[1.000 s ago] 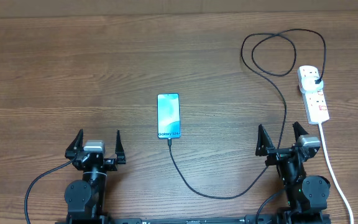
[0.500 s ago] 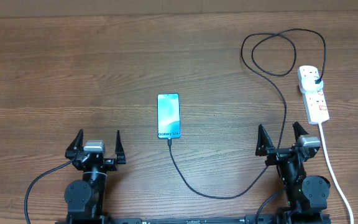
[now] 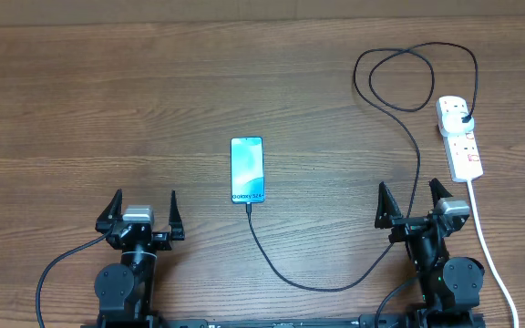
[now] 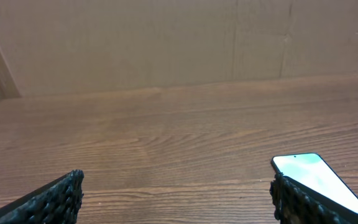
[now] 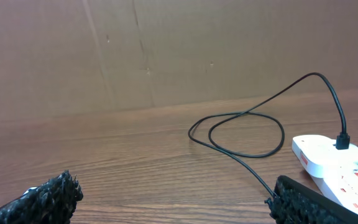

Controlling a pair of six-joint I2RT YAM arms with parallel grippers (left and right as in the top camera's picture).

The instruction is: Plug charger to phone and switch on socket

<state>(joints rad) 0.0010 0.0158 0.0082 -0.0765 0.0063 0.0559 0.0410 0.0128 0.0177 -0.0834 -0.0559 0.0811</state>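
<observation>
The left hand (image 3: 145, 195) and right hand (image 3: 406, 184) are black, with knobbly-textured fingers (image 4: 55, 202), a grey block (image 3: 138, 215) on top, and black cables (image 3: 57, 271) at the bases.

table (image 3: 108, 91): brown wood grain | backdrop (image 4: 135, 43): plain brown board, upright along the far edge

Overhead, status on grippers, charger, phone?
Open, empty: left gripper, right gripper. Tip of charger at phone near edge, plug in socket, on or off unclear. It runs beneath right gripper.

Left half of desk (image 3: 108, 109): I see bare wood to pass over.
Centre: phone (image 3: 247, 169) blocks.
Right edge: charger (image 3: 418, 157) loops beside socket (image 3: 460, 137).
</observation>
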